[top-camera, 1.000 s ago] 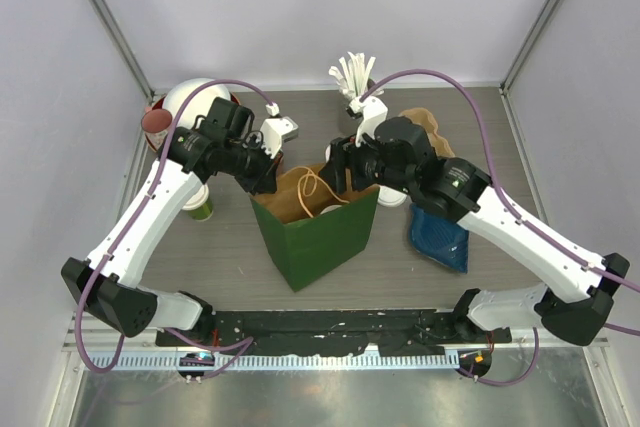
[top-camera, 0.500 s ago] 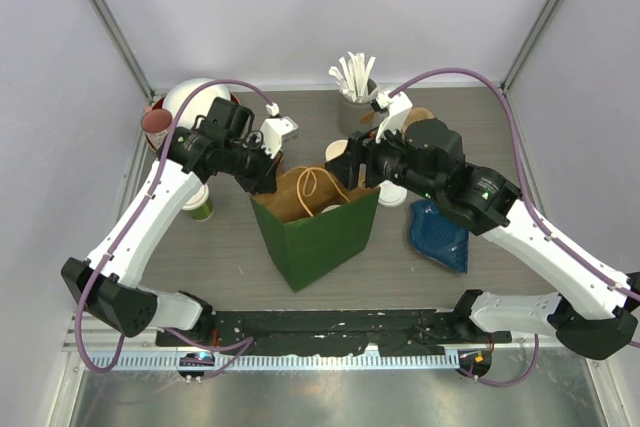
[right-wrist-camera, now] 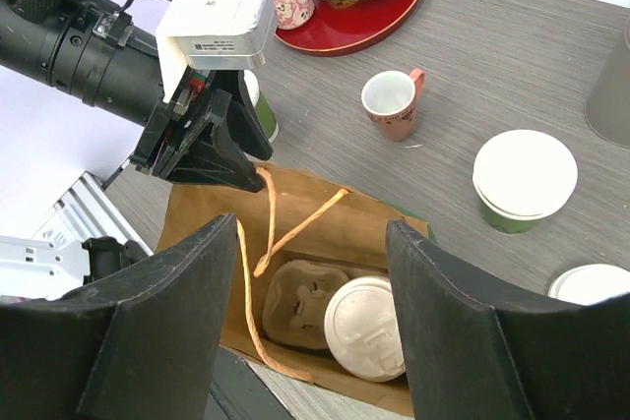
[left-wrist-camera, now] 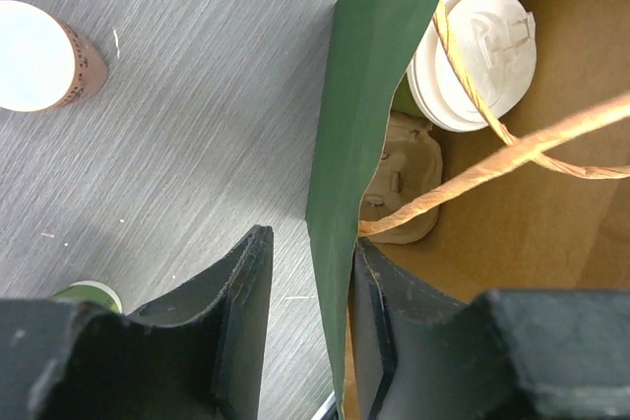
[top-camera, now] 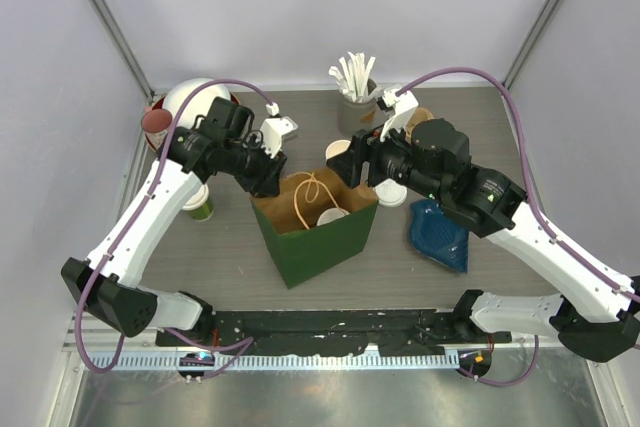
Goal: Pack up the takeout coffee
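The green paper bag [top-camera: 320,237] stands open at mid-counter, somewhat toward the near edge. Inside it, one lidded green cup [right-wrist-camera: 366,327] sits upright against a cardboard carrier [right-wrist-camera: 300,302].

The left gripper [left-wrist-camera: 310,243] straddles the bag's left wall at the rim. Its inner finger lies against the paper, and a sliver of counter shows beside the outer finger. I cannot tell whether it actually clamps the paper.

The right gripper [right-wrist-camera: 307,228] hangs over the bag's mouth with its fingers spread wide and nothing between them.

Outside the bag:
- A second lidded cup [right-wrist-camera: 525,179] stands just behind the bag, toward the far edge.
- A loose white lid lies to its right, partly cut off in the wrist view.
- A third green cup [top-camera: 201,207] stands near the left edge, under the left arm.
- A small red-and-white cup [right-wrist-camera: 394,105], unlidded, stands between the bag and the red tray [right-wrist-camera: 404,7] in the far left corner.
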